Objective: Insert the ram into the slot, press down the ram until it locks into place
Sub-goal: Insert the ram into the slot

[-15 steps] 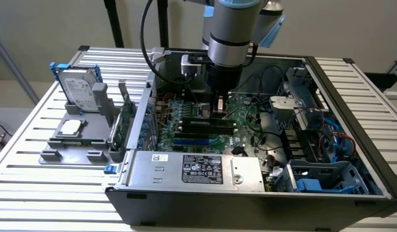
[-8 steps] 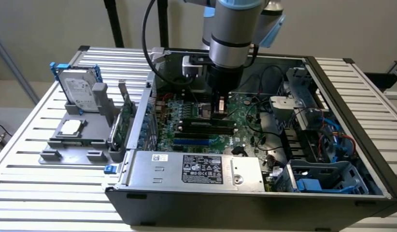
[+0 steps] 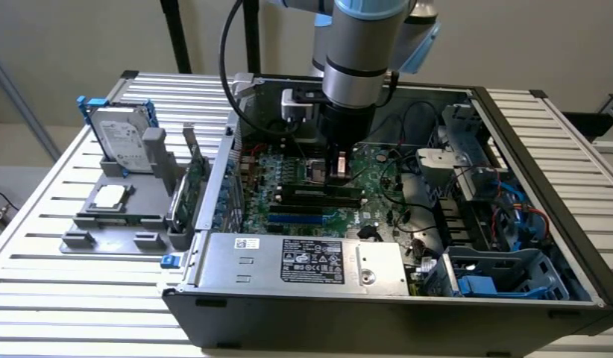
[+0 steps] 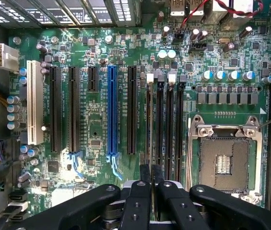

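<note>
I see the gripper [image 4: 150, 168] pinched together on the ram [image 4: 148, 127], which stands edge-on over the memory slot [image 4: 149, 79] beside the black expansion slot [image 4: 132, 110]. If it's tilted or off the groove, pressing could jam it or ride it onto the neighbouring slot [image 4: 160, 124]. The processor socket [image 4: 224, 163] and capacitors [image 4: 226, 75] crowd in beyond those slots

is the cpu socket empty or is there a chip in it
Empty: the processor socket shows bare contacts inside its metal frame, no chip seated.
</note>
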{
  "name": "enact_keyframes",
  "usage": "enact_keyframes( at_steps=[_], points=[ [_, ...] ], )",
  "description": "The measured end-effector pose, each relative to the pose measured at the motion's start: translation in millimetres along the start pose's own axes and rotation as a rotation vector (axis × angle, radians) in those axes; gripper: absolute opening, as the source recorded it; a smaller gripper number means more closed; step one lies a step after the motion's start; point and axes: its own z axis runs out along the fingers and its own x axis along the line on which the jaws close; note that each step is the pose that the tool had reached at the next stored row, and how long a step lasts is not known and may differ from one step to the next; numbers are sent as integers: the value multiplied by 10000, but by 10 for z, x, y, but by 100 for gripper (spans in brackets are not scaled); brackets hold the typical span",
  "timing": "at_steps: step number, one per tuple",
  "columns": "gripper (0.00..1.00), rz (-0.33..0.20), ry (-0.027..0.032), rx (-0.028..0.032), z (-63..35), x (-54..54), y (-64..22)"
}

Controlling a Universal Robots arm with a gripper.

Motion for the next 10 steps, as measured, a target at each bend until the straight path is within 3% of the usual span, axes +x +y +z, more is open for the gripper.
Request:
enact_keyframes(
  at_steps=[10],
  points=[
    [13,-22,-1,2,15,1,-1]
  ],
)
